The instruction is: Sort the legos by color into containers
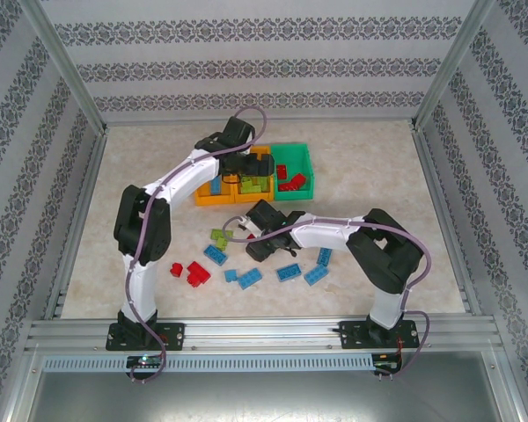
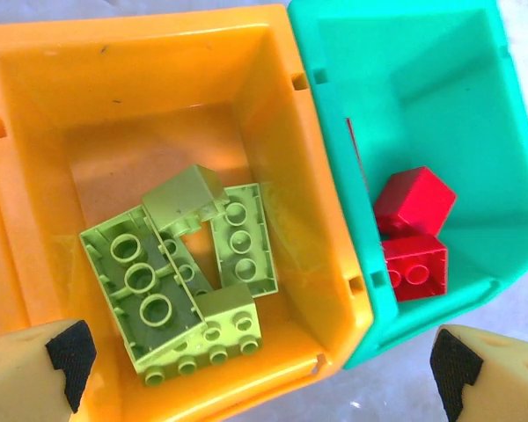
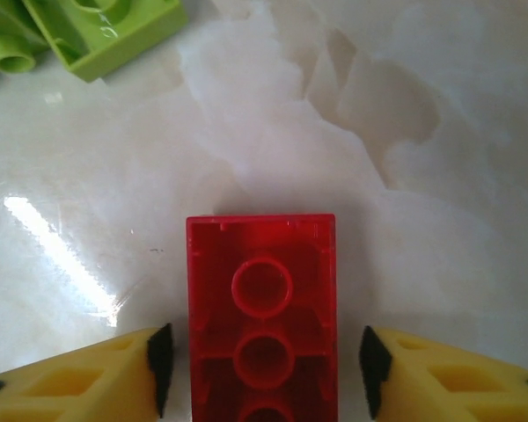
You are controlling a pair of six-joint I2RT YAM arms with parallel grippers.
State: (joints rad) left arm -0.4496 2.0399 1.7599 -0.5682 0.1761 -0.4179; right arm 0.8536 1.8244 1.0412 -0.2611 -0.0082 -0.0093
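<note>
– So, where is the red brick sitting?
– Flat on the table, studs down and hollow underside up, between the fingers of the right claw. The jaws stand apart with a sliver of table showing on each side, so nothing is gripped yet. Some loose lime bricks lie beyond it to the left.
– How will it handle?
– I'd say it's light, rigid, glossy plastic. It won't give, so on that shiny top it could skid or twist if one pad lands first. I'd take it by the two long side walls, centred along its length and low on the walls.
– And the other arm?
– The left claw hangs wide apart and empty over the far bins. The orange bin holds lime pieces. The green bin, hard against its right side, holds red ones, so that looks like this brick's home.
</note>
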